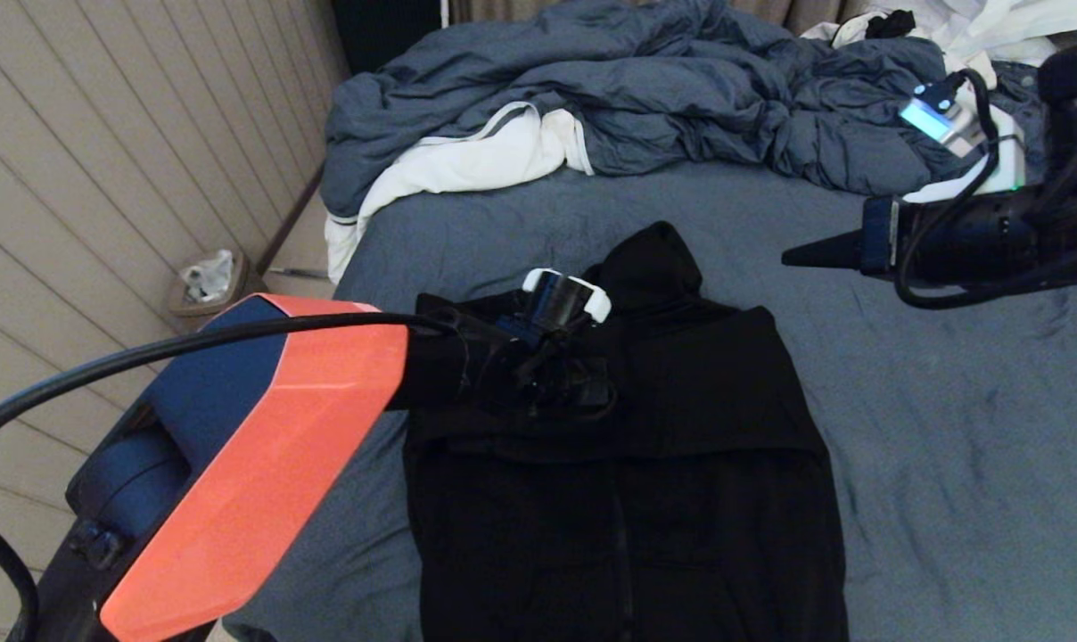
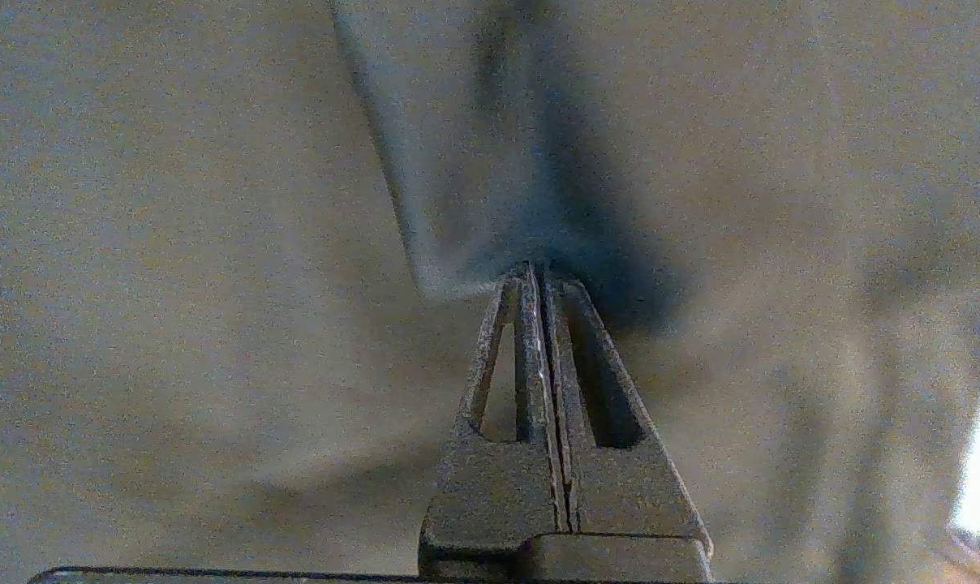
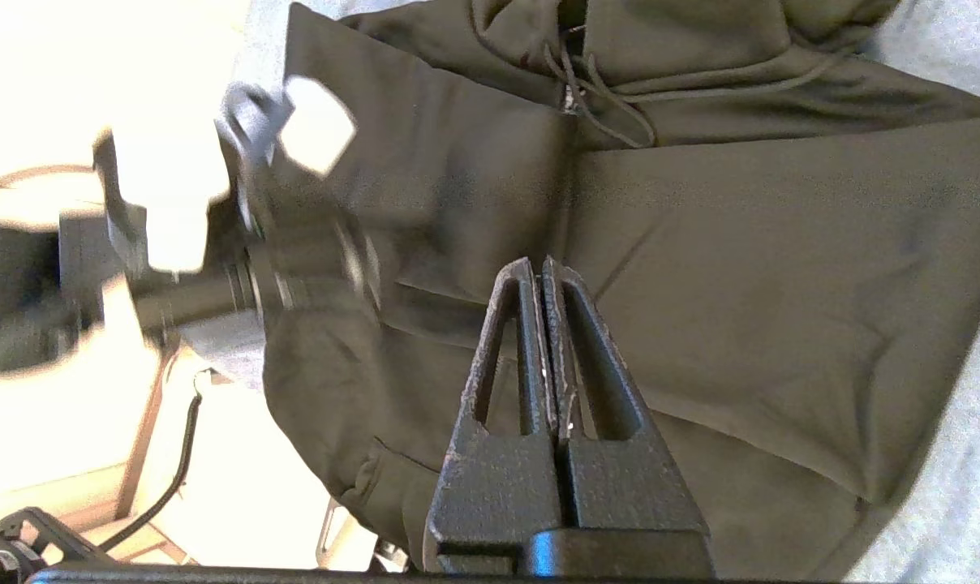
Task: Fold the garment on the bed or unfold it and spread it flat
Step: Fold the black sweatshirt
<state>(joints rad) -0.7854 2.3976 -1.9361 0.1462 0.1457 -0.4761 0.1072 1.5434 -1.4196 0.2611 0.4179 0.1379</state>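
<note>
While left gripper is closed on a fold of garment on bed, I fear fingertips snag drawstring; right gripper closed too, idle at side

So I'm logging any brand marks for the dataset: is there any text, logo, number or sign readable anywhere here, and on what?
None readable.
Hoodie: plain black, no print or label visible.
Left arm's orange cover: no lettering.
Lit panel on the right arm: too blurred to read.

light: dim head view | left wrist view: grainy, blurred | right wrist view: blown-out glare, motion blur
</note>
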